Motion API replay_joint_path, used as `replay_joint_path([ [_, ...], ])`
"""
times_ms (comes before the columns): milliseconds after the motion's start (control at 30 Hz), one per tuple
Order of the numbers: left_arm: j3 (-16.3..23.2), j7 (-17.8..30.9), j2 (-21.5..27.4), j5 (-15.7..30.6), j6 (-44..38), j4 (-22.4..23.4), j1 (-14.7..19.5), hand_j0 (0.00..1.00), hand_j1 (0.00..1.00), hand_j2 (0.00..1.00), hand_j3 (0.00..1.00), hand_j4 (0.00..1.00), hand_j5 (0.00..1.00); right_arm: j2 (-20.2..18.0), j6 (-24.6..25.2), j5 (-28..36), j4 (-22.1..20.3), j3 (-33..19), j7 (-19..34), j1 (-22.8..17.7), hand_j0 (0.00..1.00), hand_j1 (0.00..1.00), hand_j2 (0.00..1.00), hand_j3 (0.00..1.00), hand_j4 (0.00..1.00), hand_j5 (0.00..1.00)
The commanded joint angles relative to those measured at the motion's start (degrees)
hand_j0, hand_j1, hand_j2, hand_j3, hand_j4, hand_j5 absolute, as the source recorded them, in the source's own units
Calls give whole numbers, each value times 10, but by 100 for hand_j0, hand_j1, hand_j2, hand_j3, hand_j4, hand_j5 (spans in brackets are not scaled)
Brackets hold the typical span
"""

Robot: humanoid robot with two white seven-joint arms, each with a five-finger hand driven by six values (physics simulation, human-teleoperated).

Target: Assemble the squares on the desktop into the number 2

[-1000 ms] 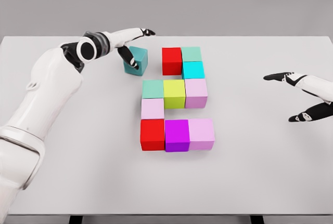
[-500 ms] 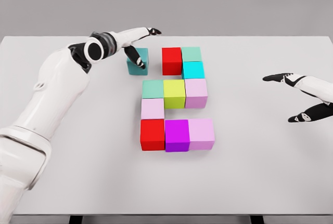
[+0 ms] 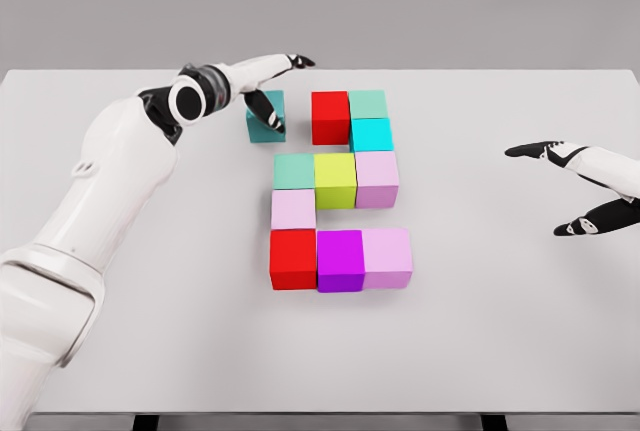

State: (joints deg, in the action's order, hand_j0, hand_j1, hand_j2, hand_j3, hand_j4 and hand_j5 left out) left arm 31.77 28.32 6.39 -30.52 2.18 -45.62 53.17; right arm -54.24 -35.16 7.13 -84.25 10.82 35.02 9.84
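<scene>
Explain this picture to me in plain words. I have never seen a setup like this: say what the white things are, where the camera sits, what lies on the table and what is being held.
This is a simulator's render, seen from a camera on a humanoid robot's head, looking down at a grey table. The white shapes are its two arms, each ending in a five-finger hand. The left hand reaches in from the left and presses its fingers against a teal block at the back of the table; whether it truly grips the block cannot be told. The right hand hangs open at the right edge, holding nothing. In the middle lie coloured blocks set close together in the shape of a 2: a red block and a green block on top, and a bottom row ending in a pink block. The teal block sits beside the red one, with a gap between them.
</scene>
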Motion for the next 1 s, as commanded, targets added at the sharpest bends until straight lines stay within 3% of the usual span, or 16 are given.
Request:
replay_joint_path([
  [0, 0, 0, 4, 7, 0, -27, 0, 100, 100, 100, 100, 100, 100, -1, 2, 3, 1, 0, 0, 0, 100, 100, 100, 100, 100, 100],
  [133, -1, 0, 25, 18, 0, -75, -22, 100, 100, 100, 100, 100, 100, -1, 2, 3, 1, 0, 0, 0, 100, 100, 100, 100, 100, 100],
  [233, 0, 0, 66, 61, 9, -106, -25, 100, 100, 100, 100, 100, 100, -1, 2, 1, 1, -1, 0, 1, 100, 100, 100, 100, 100, 100],
  [333, 3, 1, 142, 128, 20, -173, -48, 100, 100, 100, 100, 100, 100, -1, 2, 0, 1, -1, 0, 1, 100, 100, 100, 100, 100, 100],
  [500, 6, 6, 242, 178, 72, -239, -67, 100, 100, 100, 100, 100, 100, -1, 2, 0, 2, -1, 0, 1, 100, 100, 100, 100, 100, 100],
  [567, 9, 9, 255, 172, 72, -242, -69, 100, 100, 100, 100, 100, 100, -1, 2, 0, 2, -1, 0, 1, 100, 100, 100, 100, 100, 100],
  [667, 46, 9, 285, 163, 70, -236, -67, 100, 100, 100, 100, 100, 100, -1, 2, 0, 2, -1, 0, 1, 100, 100, 100, 100, 100, 100],
  [833, 81, 9, 284, 42, 71, -236, -61, 100, 100, 100, 100, 100, 100, -1, 2, 0, 2, 0, 0, 0, 100, 100, 100, 100, 100, 100],
  [967, 109, 9, 284, 22, 71, -228, -61, 100, 100, 100, 100, 100, 100, -1, 2, 0, 2, 0, 0, 0, 100, 100, 100, 100, 100, 100],
])
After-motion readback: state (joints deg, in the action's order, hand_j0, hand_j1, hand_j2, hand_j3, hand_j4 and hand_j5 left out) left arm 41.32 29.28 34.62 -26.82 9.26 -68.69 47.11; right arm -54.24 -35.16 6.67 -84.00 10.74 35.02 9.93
